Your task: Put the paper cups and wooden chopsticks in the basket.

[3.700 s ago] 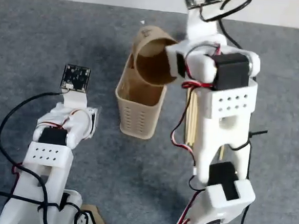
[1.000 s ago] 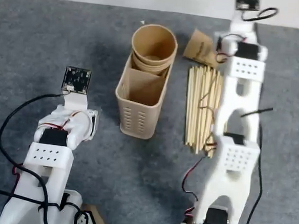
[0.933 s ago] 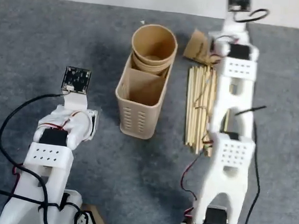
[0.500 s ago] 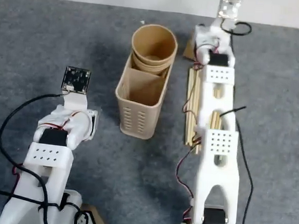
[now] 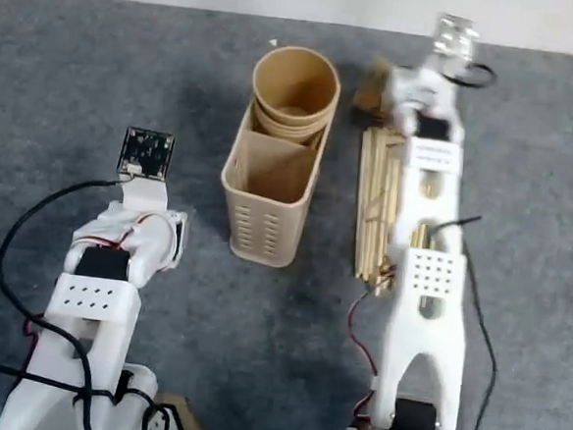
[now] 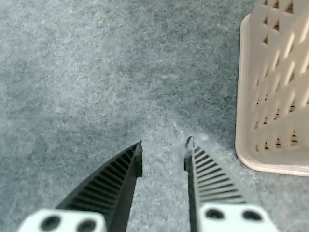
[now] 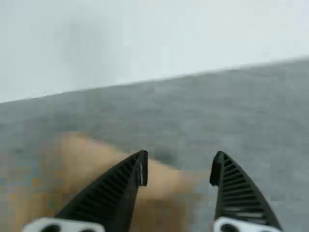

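A beige slotted basket (image 5: 265, 209) stands mid-table with stacked paper cups (image 5: 295, 86) upright in its far compartment. Another paper cup (image 5: 367, 89) lies on its side past the basket's far right, partly under my right arm. Wooden chopsticks (image 5: 375, 211) lie in a bundle to the right of the basket, half covered by that arm. My right gripper (image 7: 181, 155) is open, hovering just over the lying cup (image 7: 91, 183), which is a brown blur under its fingers. My left gripper (image 6: 164, 143) is open and empty, low over the carpet beside the basket's (image 6: 275, 96) left wall.
Grey carpet covers the table, and a pale wall (image 7: 154, 38) rises just beyond the lying cup. The right arm (image 5: 421, 284) lies stretched along the chopsticks. The basket's near compartment (image 5: 280, 170) holds nothing.
The right arm, which held a cup over the basket, has let it go into the stack and stretched out to the lying cup, swaying left and then right. The left arm has not moved.
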Robot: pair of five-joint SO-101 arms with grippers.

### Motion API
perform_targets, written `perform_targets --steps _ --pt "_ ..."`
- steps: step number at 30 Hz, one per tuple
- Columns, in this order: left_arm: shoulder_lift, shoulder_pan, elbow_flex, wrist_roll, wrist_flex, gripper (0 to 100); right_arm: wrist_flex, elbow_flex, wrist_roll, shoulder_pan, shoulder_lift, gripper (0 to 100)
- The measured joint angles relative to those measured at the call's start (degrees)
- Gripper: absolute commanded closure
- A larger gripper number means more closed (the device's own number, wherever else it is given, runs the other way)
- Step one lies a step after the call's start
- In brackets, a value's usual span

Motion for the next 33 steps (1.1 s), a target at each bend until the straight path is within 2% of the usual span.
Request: perform_targets --steps 5,9,19,27,33 --pt "0.00 0.00 0.00 0.00 0.00 83 0.00 0.09 0.00 6.68 0.62 77.1" --pt "0.00 0.00 0.00 0.00 0.00 83 0.00 0.09 0.00 8.18 0.62 77.1" --pt "0.00 0.00 0.00 0.00 0.00 83 2.11 0.09 0.00 8.00 0.62 77.1" --pt "0.00 0.00 0.00 0.00 0.00 83 3.25 0.09 -3.16 3.78 0.70 77.1" --pt "0.00 0.00 0.00 0.00 0.00 83 8.53 -2.20 -4.40 1.41 0.70 77.1"
